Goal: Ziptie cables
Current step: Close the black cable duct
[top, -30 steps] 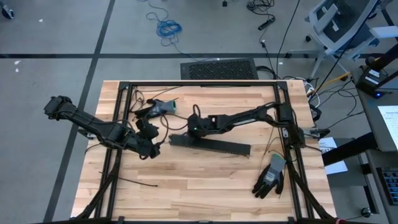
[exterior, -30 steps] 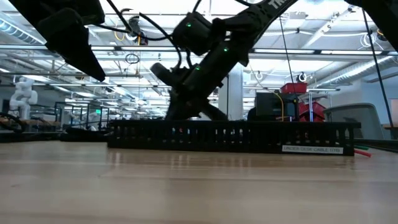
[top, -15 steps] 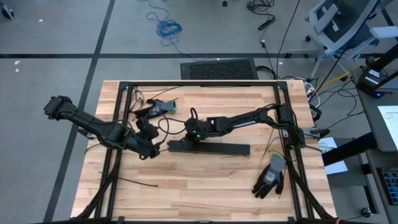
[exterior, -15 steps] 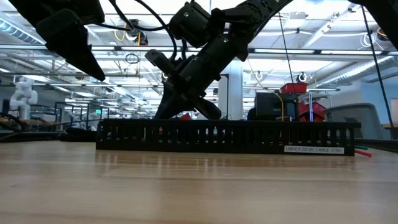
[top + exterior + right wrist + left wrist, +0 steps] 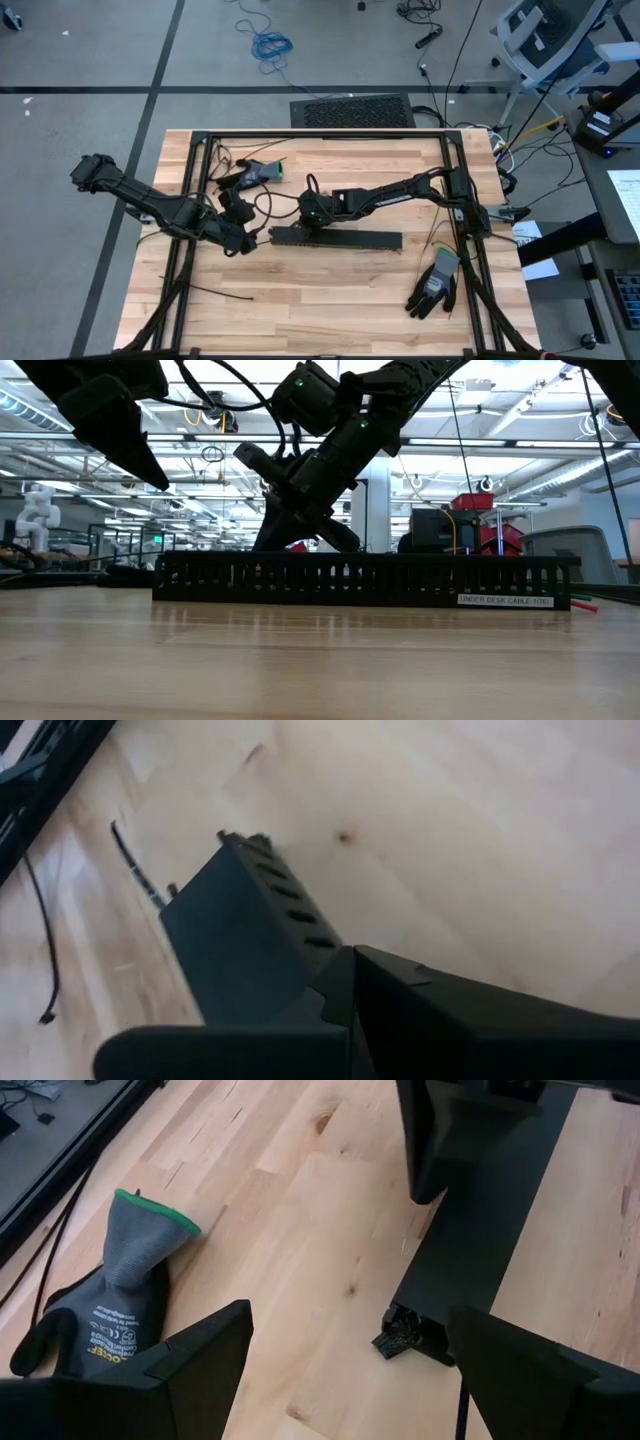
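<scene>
Right gripper [image 5: 300, 222] pressed together at slotted black tray's [image 5: 350, 239] left end, left gripper [image 5: 247, 243] spread just beside, bare wood in front.

Both arms are matte black with blocky jointed links; the right arm [image 5: 385, 195] carries small green indicator lights and looping black cables near its wrist.

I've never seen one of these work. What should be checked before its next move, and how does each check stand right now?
1. Left claw open and empty: ok.
2. Right claw shut, at the tray's left end: ok.
3. Claws apart from each other: ok.
4. Zip tie lying free on the table: ok.
5. Cables located: ok, one loops between the claws.
6. Glove clear of the tray: ok.
</scene>
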Controlling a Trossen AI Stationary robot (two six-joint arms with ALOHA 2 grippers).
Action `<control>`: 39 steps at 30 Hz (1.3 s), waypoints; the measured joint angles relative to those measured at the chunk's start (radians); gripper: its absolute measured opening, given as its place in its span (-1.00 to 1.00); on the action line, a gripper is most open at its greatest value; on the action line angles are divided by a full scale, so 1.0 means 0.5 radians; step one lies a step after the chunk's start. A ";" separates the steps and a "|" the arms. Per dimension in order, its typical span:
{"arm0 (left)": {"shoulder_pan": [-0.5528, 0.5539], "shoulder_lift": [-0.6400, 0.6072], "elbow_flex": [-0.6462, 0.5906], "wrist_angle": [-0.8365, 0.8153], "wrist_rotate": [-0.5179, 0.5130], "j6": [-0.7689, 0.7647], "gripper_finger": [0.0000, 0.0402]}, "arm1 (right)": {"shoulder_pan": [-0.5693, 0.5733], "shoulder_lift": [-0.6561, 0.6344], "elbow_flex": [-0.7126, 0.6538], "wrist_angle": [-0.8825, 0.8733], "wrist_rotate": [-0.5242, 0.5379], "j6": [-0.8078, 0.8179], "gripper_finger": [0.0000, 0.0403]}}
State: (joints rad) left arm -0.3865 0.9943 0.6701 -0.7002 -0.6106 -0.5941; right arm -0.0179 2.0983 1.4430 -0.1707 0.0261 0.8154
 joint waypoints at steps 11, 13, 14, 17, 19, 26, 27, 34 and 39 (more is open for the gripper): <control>0.000 0.000 0.000 0.000 0.004 -0.001 0.66 | 0.005 0.000 0.000 0.008 -0.116 -0.025 -1.00; 0.000 0.000 0.000 0.000 0.017 -0.001 0.66 | 0.005 -0.001 -0.001 0.027 -0.116 -0.029 -1.00; 0.001 0.000 0.000 0.000 0.034 0.000 0.66 | 0.005 -0.008 -0.001 0.031 -0.116 -0.030 -1.00; 0.000 0.000 0.000 -0.040 0.172 -0.005 0.66 | 0.001 -0.062 -0.002 0.040 -0.116 -0.081 -1.00; 0.000 0.000 0.000 -0.133 0.331 -0.029 0.66 | -0.008 -0.139 -0.002 0.013 -0.115 -0.152 -1.00; 0.020 0.001 -0.062 -0.084 0.720 0.196 0.66 | -0.034 -0.452 -0.002 -0.272 0.068 -0.405 -1.00; 0.046 0.010 -0.082 -0.035 0.751 0.228 0.66 | -0.035 -0.494 -0.002 -0.312 0.101 -0.424 -1.00; 0.372 0.166 -0.167 0.300 0.945 0.429 0.66 | -0.036 -0.711 -0.002 -0.486 0.221 -0.467 -1.00; 0.564 0.332 -0.174 0.422 1.134 0.679 0.66 | -0.026 -0.796 -0.002 -0.544 0.227 -0.456 -1.00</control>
State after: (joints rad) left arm -0.1043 1.1602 0.5831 -0.4890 -0.0435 -0.2547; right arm -0.0311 1.7002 1.4422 -0.4425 0.1394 0.5876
